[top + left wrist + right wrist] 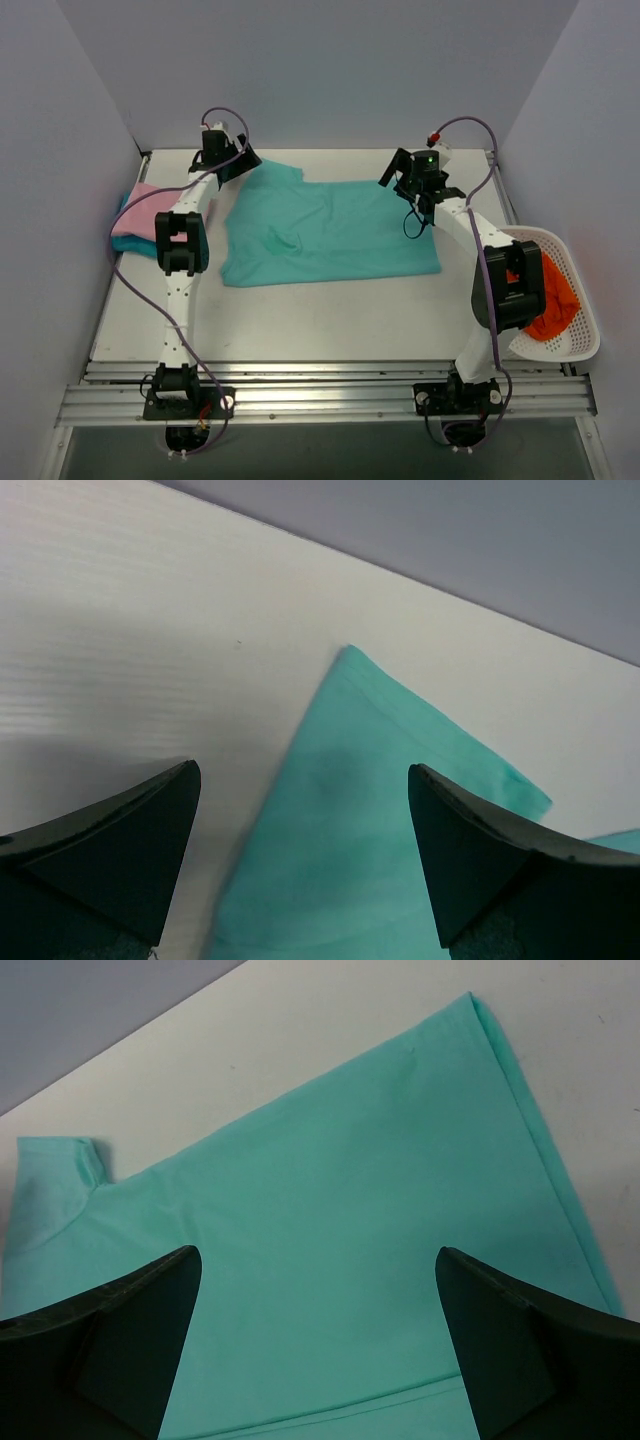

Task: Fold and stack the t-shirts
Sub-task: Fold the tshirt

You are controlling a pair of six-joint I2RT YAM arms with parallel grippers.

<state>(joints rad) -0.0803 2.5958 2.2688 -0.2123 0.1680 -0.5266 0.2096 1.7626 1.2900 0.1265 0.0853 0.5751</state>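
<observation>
Both arms are built from white tubular links joined by black housings. Along the lower white link of the left arm (172,310) a row of small dark screw holes is seen. A purple cable (222,110) is routed along it. A second purple cable (468,120) is carried by the right arm (466,222), where a red connector (433,137) and a green light (430,158) are mounted. Black bases (185,392) are bolted at the near edge of the counter (300,320). The left pincer (302,770) and right pincer (317,1251) are fitted with dark, matte, wedge-shaped fingers (120,850).
</observation>
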